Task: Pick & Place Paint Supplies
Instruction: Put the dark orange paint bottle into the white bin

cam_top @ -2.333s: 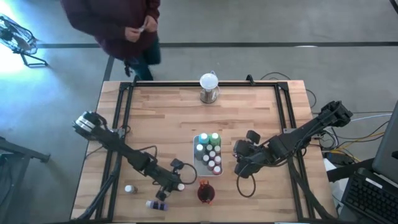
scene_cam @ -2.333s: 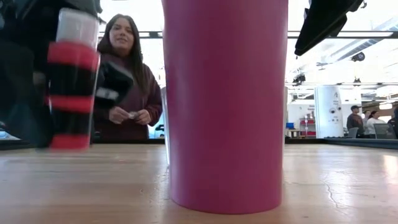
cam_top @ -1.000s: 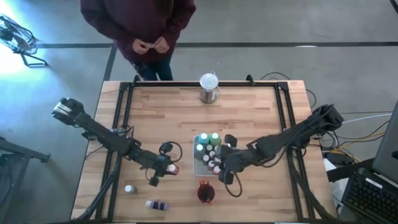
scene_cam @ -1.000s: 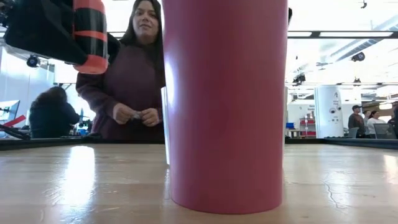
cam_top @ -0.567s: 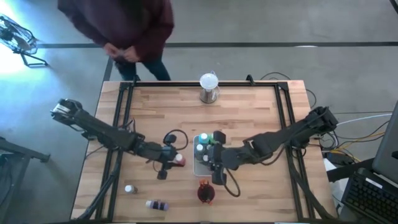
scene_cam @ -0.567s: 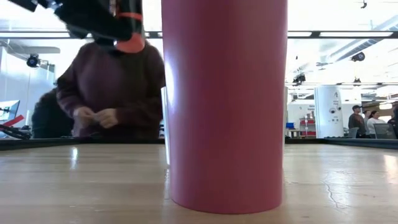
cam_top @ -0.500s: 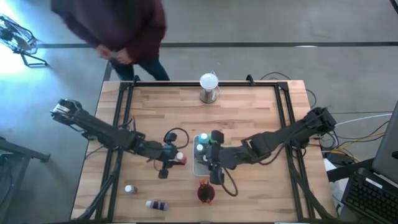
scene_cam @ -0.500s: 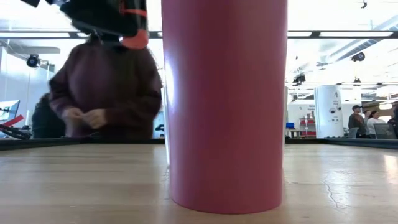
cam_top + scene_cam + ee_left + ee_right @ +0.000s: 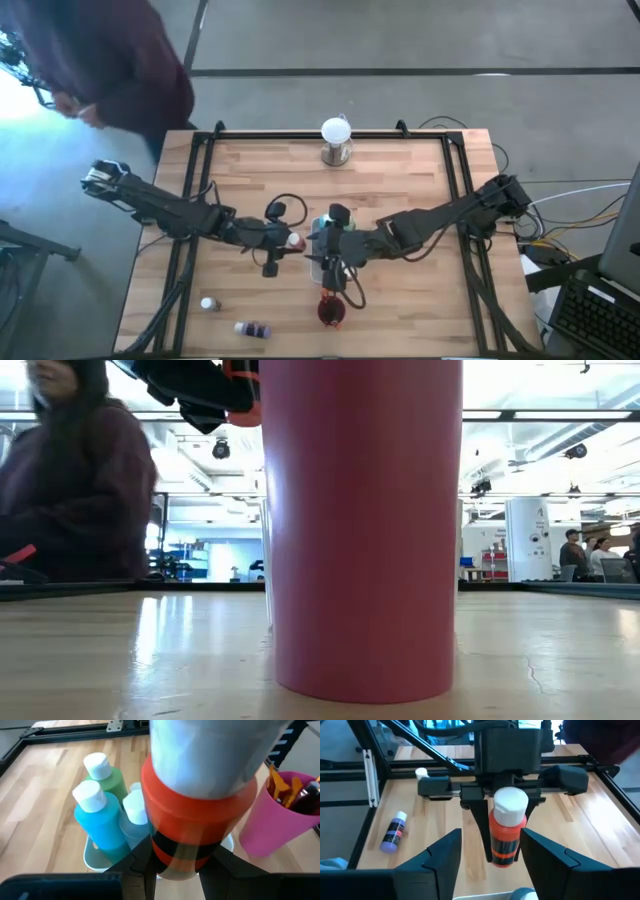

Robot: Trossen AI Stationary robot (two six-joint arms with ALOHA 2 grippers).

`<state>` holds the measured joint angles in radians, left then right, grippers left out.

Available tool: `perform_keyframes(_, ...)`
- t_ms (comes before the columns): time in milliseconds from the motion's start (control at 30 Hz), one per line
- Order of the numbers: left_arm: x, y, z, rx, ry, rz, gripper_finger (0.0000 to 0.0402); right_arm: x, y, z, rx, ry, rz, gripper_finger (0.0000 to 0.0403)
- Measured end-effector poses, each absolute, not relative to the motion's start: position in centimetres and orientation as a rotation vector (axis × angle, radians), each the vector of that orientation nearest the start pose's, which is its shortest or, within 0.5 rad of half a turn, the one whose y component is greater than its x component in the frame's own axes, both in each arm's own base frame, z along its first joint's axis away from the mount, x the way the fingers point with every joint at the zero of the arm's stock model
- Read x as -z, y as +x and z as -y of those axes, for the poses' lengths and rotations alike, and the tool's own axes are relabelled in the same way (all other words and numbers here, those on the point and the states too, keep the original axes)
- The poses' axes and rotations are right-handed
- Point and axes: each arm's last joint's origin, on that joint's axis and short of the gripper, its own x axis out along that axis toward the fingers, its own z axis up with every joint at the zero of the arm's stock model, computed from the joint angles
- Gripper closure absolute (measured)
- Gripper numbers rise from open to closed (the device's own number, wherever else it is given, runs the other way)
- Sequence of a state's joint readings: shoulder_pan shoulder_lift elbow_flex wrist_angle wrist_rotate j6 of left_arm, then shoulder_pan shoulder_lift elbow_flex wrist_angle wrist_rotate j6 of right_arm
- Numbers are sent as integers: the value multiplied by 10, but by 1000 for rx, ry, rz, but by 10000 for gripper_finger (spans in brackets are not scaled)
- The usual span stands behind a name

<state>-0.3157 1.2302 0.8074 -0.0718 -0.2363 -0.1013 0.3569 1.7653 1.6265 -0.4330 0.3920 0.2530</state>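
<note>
My left gripper is shut on an orange paint bottle with a white cap, held in the air just left of the white tray. The tray holds teal and green bottles. My right gripper is open above the tray. It faces the held bottle, with a finger off to each side of it, touching nothing. The pink cup stands near the tray with brushes in it. In the low view the cup fills the middle. My left gripper pinches the orange bottle's lower body between its two fingers, one on each side. The fingers slant down from the table's left. The bottle is lifted clear and stands roughly upright, with its white cap on top.
A purple bottle lies on its side near the front left edge, and a small white-capped bottle stands close to it. The white globe stands at the far edge. A person is beyond the table's far left corner.
My left gripper has lifted the orange bottle off the table near the front and carried it up and right toward the tray. My right gripper has moved left across the tray to meet it. The person behind the table has walked off to the left.
</note>
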Motion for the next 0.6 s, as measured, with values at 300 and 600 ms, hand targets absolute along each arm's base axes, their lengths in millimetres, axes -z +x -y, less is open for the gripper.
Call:
perform_keyframes(300, -267, 263, 77, 67, 84, -486, 291, -332, 388, -120, 134, 46, -529, 179)
perform_keyframes(600, -270, 280, 79, 72, 153, -521, 291, -330, 389, -120, 135, 41, -535, 182)
